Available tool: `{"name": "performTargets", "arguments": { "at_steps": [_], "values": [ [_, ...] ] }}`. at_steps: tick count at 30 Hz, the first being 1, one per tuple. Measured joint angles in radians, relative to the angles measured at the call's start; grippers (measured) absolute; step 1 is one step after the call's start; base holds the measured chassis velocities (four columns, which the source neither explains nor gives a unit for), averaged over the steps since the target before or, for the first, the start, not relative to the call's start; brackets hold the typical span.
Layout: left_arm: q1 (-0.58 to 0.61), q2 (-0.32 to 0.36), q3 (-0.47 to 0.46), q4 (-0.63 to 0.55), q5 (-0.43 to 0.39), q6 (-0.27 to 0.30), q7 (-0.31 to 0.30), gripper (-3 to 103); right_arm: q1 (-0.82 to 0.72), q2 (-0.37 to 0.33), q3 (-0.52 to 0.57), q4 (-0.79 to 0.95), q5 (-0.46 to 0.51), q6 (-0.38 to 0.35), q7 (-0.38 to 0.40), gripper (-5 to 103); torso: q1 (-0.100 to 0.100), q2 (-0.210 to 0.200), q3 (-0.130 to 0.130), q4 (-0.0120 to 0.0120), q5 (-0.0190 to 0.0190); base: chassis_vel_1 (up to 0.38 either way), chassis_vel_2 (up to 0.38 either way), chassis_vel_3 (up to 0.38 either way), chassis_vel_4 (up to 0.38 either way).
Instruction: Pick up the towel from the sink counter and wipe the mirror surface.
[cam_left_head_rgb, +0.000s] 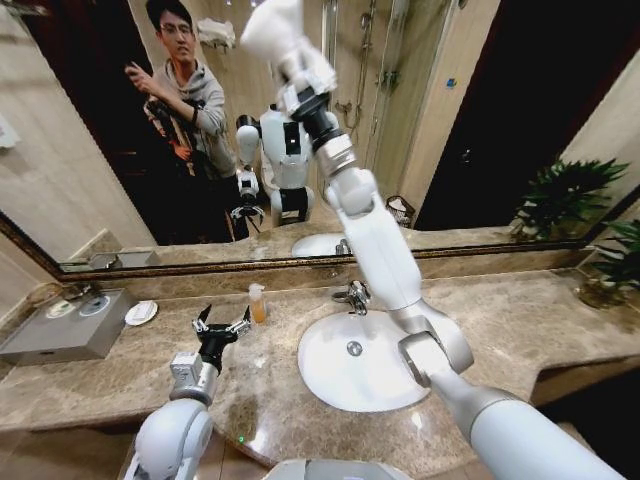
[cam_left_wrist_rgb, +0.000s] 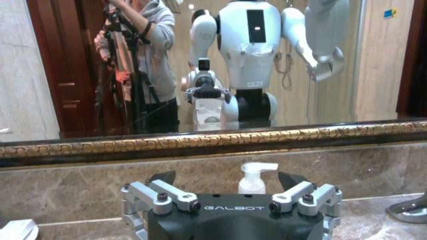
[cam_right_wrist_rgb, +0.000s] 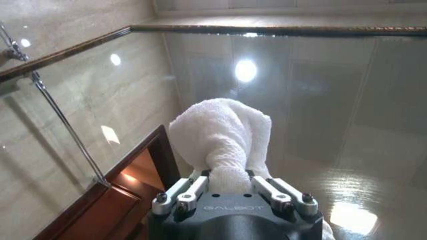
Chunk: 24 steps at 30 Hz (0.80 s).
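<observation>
My right arm reaches up high over the basin, and my right gripper (cam_left_head_rgb: 292, 72) is shut on the white towel (cam_left_head_rgb: 270, 28), holding it up against the mirror (cam_left_head_rgb: 480, 130) near its top. In the right wrist view the bunched towel (cam_right_wrist_rgb: 223, 137) sticks out between the fingers (cam_right_wrist_rgb: 267, 187), close to the glass (cam_right_wrist_rgb: 320, 100). My left gripper (cam_left_head_rgb: 222, 325) hovers open over the sink counter (cam_left_head_rgb: 540, 330) left of the basin, facing the mirror's bronze frame (cam_left_wrist_rgb: 200, 142); its fingers (cam_left_wrist_rgb: 303, 192) hold nothing.
A small soap bottle (cam_left_head_rgb: 258, 303) stands just beyond my left gripper. A white soap dish (cam_left_head_rgb: 141, 313) and a grey box (cam_left_head_rgb: 60, 325) sit at the counter's left. The chrome tap (cam_left_head_rgb: 352, 295) rises behind the white basin (cam_left_head_rgb: 340, 365). Potted plants (cam_left_head_rgb: 610, 270) stand far right.
</observation>
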Motion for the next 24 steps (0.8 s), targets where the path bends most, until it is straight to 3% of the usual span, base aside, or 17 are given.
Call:
{"name": "performTargets", "arguments": {
  "at_steps": [5, 10, 16, 24],
  "values": [
    [0.000, 0.000, 0.000, 0.000, 0.000, 0.000, 0.000, 100, -0.024, 0.000, 0.062, 0.052, 0.017, 0.003, 0.002, 19, 0.001, -0.001, 0.001, 0.0009, -0.0010, 0.000, 0.000, 0.000, 0.000],
    [0.000, 0.000, 0.000, 0.000, 0.000, 0.000, 0.000, 100, -0.065, -0.001, 0.241, 0.135, 0.054, 0.004, 0.040, 19, 0.001, -0.001, 0.001, -0.0019, 0.0004, 0.004, 0.011, 0.001, -0.002],
    [0.000, 0.000, 0.000, 0.000, 0.000, 0.000, 0.000, 100, -0.081, -0.045, 0.409, 0.152, 0.106, 0.011, 0.046, 19, 0.001, -0.001, 0.000, -0.0017, 0.0011, 0.000, 0.000, 0.000, 0.000],
    [0.000, 0.000, 0.000, 0.000, 0.000, 0.000, 0.000, 100, -0.200, -0.088, 0.456, 0.262, 0.167, 0.021, 0.039, 19, 0.001, -0.001, 0.000, -0.0012, 0.0007, 0.000, 0.000, 0.000, 0.000]
  ]
}}
